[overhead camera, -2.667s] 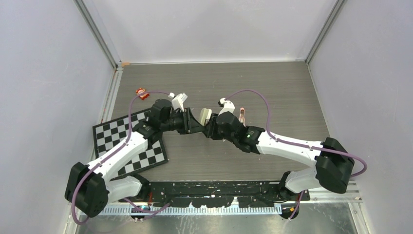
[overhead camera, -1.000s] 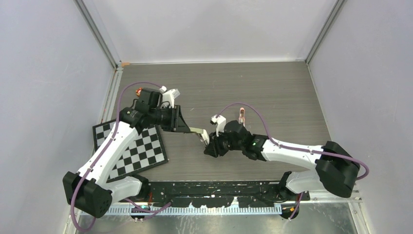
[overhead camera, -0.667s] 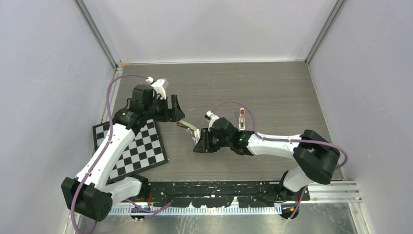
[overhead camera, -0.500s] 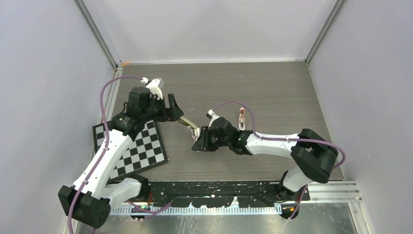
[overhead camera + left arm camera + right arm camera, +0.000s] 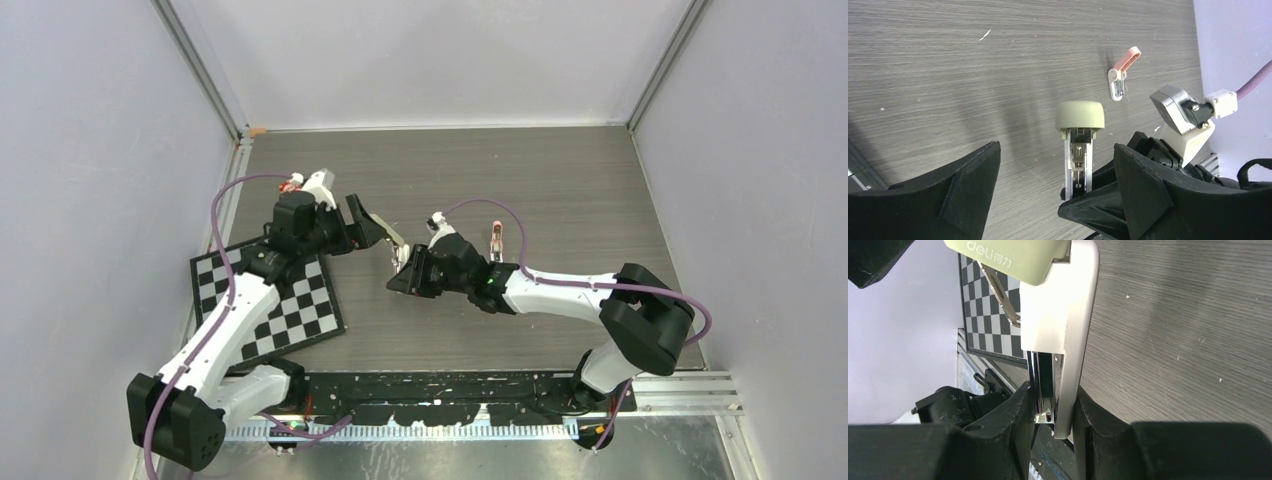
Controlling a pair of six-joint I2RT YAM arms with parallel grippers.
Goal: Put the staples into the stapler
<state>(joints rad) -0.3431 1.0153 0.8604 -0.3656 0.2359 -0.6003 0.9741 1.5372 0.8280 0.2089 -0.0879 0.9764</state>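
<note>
Bright, even light throws soft shadows on the table (image 5: 948, 60); foreground slightly blurred.

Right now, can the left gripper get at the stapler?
Likely yes: the left gripper is open just beside the stapler, nothing lies between them, and the right gripper clamps only one end.

Printed in pale lettering on the beige-green top cover of the stapler (image 5: 1013, 252), seen from the right wrist: "deli", in lower-case Latin letters, followed at once by two Chinese characters, 得力. Runs left to right along the cover, close to the upper edge of that view. Not legible from the top or left wrist cameras
</note>
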